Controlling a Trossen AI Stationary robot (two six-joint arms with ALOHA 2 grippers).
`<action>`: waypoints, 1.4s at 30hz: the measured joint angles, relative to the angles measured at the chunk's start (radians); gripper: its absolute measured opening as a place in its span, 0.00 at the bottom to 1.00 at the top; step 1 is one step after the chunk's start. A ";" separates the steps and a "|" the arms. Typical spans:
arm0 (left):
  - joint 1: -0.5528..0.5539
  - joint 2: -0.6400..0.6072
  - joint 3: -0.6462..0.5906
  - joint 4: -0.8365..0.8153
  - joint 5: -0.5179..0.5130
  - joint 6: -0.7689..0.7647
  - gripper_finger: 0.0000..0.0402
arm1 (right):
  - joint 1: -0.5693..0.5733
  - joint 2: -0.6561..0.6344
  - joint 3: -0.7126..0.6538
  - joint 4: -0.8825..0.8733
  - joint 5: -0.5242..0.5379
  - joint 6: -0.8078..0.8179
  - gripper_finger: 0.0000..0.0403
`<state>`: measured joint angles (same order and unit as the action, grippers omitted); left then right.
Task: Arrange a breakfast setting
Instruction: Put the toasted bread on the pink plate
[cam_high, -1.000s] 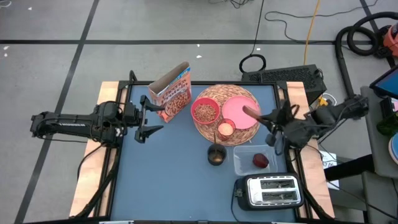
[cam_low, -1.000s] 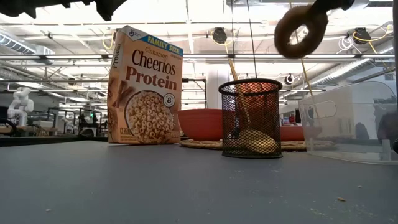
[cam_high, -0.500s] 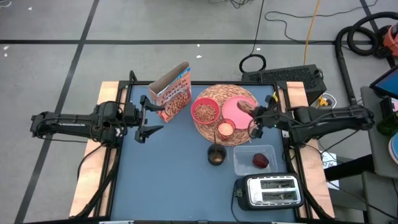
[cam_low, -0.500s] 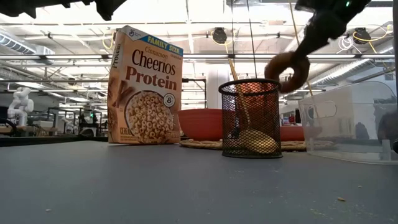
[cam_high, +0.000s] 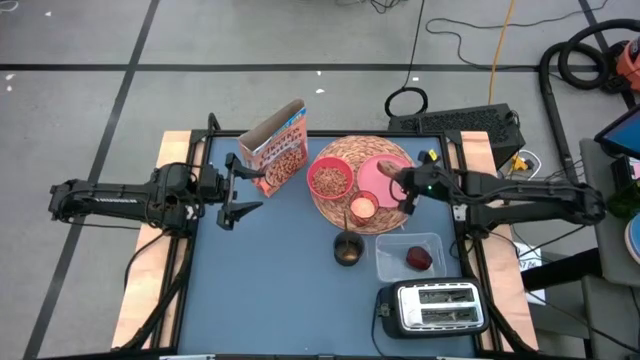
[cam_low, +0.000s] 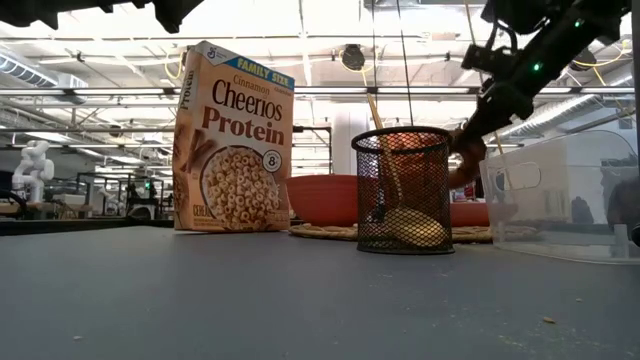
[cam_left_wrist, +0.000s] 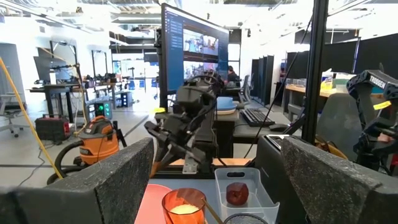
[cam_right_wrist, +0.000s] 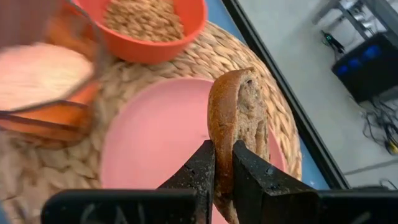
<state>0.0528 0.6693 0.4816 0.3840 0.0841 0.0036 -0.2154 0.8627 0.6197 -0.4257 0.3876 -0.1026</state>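
Note:
A round wicker mat (cam_high: 392, 152) carries a pink bowl (cam_high: 330, 180) of cereal, a pink plate (cam_high: 372, 178) and a small pink cup (cam_high: 362, 208). My right gripper (cam_high: 403, 190) is shut on a browned round bread (cam_right_wrist: 239, 112) over the plate (cam_right_wrist: 155, 146). The orange-brown cereal box (cam_high: 276, 150) stands upright left of the mat. The spoon stands in a black mesh holder (cam_high: 348, 250). A dark red fruit (cam_high: 418, 258) lies in a clear tub (cam_high: 395, 262). My left gripper (cam_high: 240, 185) is open and empty beside the box. My right gripper pinches the bread's two flat faces near its lower rim (cam_right_wrist: 224, 163) between its two fingers (cam_right_wrist: 202, 168). The fingers come slanting down from the table's right side. The bread stands on edge and, in the low view (cam_low: 463, 162), looks lifted just clear of the plate.
A silver toaster (cam_high: 435, 308) stands at the near right corner, near the tub. The mesh holder (cam_low: 403, 190) stands just near of the mat. Bare blue table (cam_high: 270, 270) lies at the near left.
My right gripper has gone toward the table's left and down with the bread, from high above the mat's right edge to just over the pink plate. It has stayed shut on the bread.

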 joint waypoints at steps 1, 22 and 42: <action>0.000 0.000 0.000 0.000 0.000 0.000 0.89 | -0.012 0.000 -0.006 0.004 0.000 0.000 0.08; 0.000 0.000 0.000 -0.045 0.000 0.000 0.89 | -0.111 0.000 -0.241 0.303 -0.102 -0.130 0.08; 0.000 0.000 0.000 -0.045 0.000 -0.001 0.89 | -0.111 0.000 -0.267 0.313 -0.102 -0.198 0.08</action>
<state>0.0528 0.6693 0.4816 0.3393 0.0841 0.0029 -0.3260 0.8623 0.3527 -0.1131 0.2855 -0.3004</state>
